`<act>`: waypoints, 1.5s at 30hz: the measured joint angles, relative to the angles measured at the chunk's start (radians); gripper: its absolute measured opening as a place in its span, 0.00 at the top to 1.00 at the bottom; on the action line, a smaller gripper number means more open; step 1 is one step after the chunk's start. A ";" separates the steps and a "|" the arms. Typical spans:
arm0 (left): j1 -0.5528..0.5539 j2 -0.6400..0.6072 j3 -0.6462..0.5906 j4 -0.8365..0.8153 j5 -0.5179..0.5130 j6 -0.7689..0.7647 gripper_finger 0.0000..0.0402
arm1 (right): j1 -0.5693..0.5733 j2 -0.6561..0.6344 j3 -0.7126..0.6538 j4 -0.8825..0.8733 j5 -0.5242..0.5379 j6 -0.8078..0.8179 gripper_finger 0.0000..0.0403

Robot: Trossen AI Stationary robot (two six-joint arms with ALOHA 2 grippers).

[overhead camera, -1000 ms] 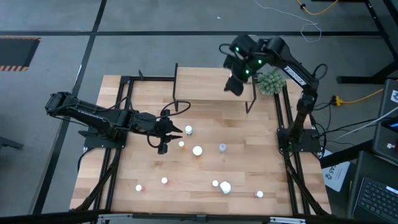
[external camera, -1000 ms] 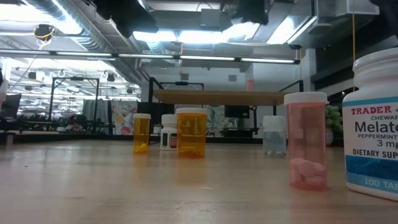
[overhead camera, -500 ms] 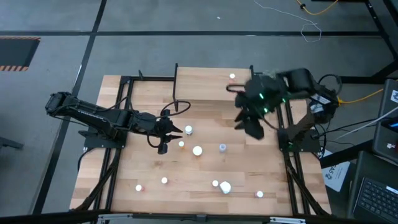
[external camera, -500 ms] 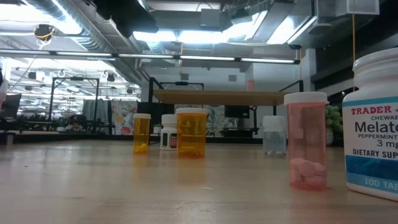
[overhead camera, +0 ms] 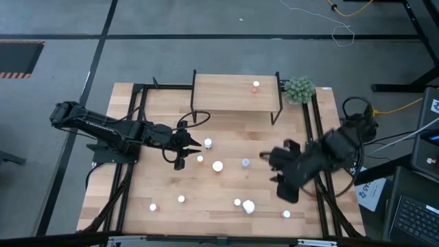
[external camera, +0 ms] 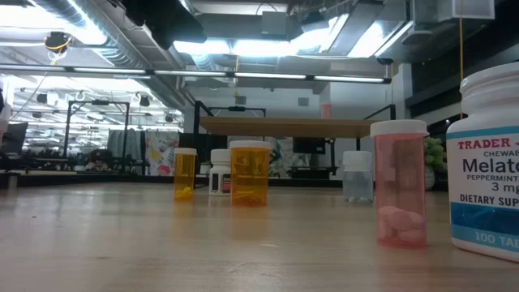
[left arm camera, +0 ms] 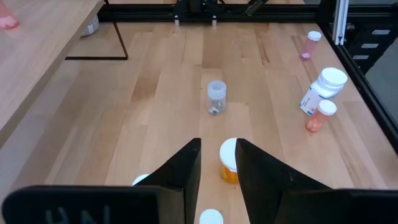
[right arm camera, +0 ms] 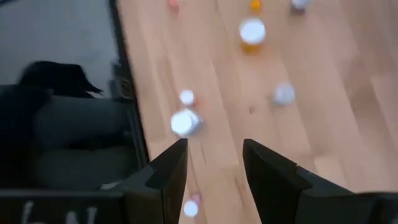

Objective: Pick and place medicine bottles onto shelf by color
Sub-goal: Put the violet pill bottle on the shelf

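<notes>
The medicine bottles are lying scattered over the table (overhead camera: 158,165) in front of the shelf (overhead camera: 226,92), and only one pink bottle (overhead camera: 256,86) is standing on the shelf so far. You are running the right gripper (overhead camera: 282,177) with its fingers apart and nothing between them, over the bare wood on the near right side, well in front of the shelf.

Nearest to that gripper, judging from the overhead view, is the clear bottle; farther off are the big white bottle (overhead camera: 248,206) with a small one just beside it, and another pink bottle (overhead camera: 286,215) close to the near edge, farthest from the shelf. If you are going for a pink one to join the one on the shelf, bring the gripper straight down over the cap, keep the fingers wide until they are either side of the body, and watch the big white bottle, which could get knocked.

Closer to the shelf, the clear bottle (left arm camera: 216,98) is standing alone. The left gripper (left arm camera: 217,163) is waiting, fingers parted and empty, over the orange bottle (left arm camera: 229,160) in front of the shelf's left end.

The big white bottle's label is reading "TRADER", "Melato", "PEPPERMINT", "3 mg", "DIETARY SUP" and "100 TA", all cut off at the picture's edge.
</notes>
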 joint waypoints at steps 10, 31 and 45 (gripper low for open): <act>0.000 0.000 0.000 0.000 0.000 -0.001 0.76 | 0.131 0.001 -0.394 0.096 -0.119 0.450 0.61; 0.000 0.000 0.000 0.000 0.000 -0.002 0.76 | 0.202 0.001 -0.852 0.574 -0.302 0.754 0.61; 0.000 0.000 0.000 0.001 0.000 -0.002 0.76 | 0.320 0.001 -0.866 0.584 -0.269 1.171 0.61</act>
